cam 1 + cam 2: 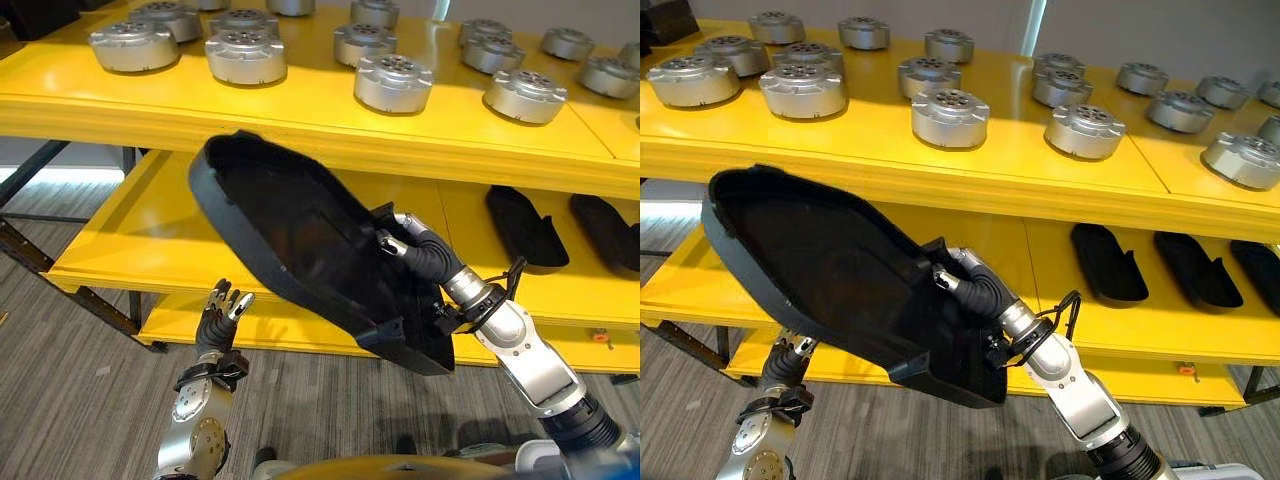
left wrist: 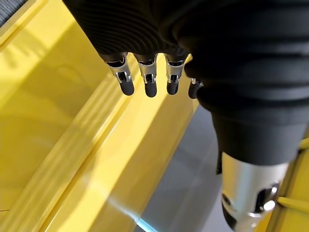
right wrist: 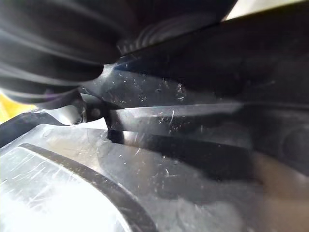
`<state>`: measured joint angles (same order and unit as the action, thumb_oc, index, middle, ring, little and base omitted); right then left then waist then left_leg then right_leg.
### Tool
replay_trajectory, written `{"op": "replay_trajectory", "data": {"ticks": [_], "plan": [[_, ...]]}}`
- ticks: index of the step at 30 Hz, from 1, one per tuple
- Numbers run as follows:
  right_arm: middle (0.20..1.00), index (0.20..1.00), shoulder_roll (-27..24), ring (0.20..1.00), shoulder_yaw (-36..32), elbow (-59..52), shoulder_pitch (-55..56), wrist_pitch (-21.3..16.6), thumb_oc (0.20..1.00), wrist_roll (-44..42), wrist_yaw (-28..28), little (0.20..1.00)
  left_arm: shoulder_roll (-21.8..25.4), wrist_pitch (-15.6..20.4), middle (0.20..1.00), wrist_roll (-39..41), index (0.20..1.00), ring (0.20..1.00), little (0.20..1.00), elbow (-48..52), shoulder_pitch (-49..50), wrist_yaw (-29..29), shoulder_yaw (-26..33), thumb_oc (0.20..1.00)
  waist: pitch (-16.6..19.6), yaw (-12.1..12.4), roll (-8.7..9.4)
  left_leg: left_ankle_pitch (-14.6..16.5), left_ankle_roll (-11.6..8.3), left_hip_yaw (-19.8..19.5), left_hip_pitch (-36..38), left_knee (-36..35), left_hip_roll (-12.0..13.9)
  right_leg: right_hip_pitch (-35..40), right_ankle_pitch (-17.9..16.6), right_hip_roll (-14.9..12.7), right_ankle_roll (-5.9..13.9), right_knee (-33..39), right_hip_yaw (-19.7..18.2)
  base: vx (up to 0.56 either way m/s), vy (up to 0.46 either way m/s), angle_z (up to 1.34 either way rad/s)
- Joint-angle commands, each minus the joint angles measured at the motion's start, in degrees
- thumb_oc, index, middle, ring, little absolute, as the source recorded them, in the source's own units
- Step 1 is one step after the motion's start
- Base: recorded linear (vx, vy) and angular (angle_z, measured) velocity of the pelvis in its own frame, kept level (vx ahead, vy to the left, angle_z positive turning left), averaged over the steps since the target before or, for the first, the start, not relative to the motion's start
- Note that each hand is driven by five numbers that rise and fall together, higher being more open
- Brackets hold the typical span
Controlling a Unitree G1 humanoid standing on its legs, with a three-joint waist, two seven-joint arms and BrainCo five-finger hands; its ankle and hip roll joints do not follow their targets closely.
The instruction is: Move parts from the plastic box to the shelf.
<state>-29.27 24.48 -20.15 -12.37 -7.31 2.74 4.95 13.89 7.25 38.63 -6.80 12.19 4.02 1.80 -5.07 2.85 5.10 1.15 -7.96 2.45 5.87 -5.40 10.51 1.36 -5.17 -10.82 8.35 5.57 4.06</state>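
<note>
Right hand [image 1: 975, 285] clamps black shell part [image 1: 830, 270] at its lower-right end; long axis runs up-left toward yellow shelf [image 1: 970, 185]. Left hand [image 1: 220, 310] relaxed open, empty, lower left.

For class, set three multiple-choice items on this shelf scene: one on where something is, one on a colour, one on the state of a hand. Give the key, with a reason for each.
1. Where do the round silver parts sit?
A. On the top shelf
B. On the floor
C. Inside the black part

2. What colour is the shelf?
A. Blue
B. Yellow
C. White

3. What is the right hand doing?
A. Hanging open, holding nothing
B. Pressing flat on the floor
C. Gripping the large black part

Key:
1 A: the silver parts stand in rows on the top shelf.
2 B: every shelf level is yellow.
3 C: the fingers curl over the black part's edge and hold it up, tilted, before the middle shelf, where smaller black parts lie. The left hand hangs low, open.
</note>
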Motion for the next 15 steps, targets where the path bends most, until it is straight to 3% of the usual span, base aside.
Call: {"op": "replay_trajectory", "data": {"ticks": [1, 8, 15], "plan": [[0.200, 0.200, -1.9, 0.200, -1.8, -2.3, -5.6, -3.7, 0.200, 4.5, -0.3, 0.200, 1.1, 3.9, 1.000, -2.1, 1.000, 1.000, 1.000, 1.4, -3.2, -2.0, 0.9, 1.000, 0.7, 0.8, -0.74, -3.1, 3.10, -0.7, -0.1, 0.4, -0.8, 3.9, 1.0, -1.8, 0.33, -4.3, 0.9, 0.01, -0.009, 0.04], [0.200, 0.200, -4.6, 0.200, 2.1, 5.6, -10.0, -2.9, 0.200, 12.0, 1.1, 0.200, 1.1, 4.2, 1.000, -1.7, 1.000, 1.000, 1.000, 0.7, -3.0, -2.8, 1.2, 1.000, 0.5, 2.7, 0.13, -3.1, 2.89, -1.8, -0.4, 0.4, -0.6, 5.2, 1.4, -1.8, 0.29, -3.8, 2.7, 0.02, -0.023, 0.14], [0.200, 0.200, -3.9, 0.200, -0.1, 20.7, -13.7, 0.1, 0.200, 17.5, -4.8, 0.200, 1.7, 4.4, 1.000, -1.0, 1.000, 1.000, 1.000, 0.2, -2.8, -3.3, 0.1, 1.000, 0.3, 4.5, 0.59, -3.0, 3.00, -2.8, -0.7, 0.4, -0.8, 5.8, 1.2, -1.9, 0.42, -3.4, 3.8, 0.01, -0.012, 0.06]]}}
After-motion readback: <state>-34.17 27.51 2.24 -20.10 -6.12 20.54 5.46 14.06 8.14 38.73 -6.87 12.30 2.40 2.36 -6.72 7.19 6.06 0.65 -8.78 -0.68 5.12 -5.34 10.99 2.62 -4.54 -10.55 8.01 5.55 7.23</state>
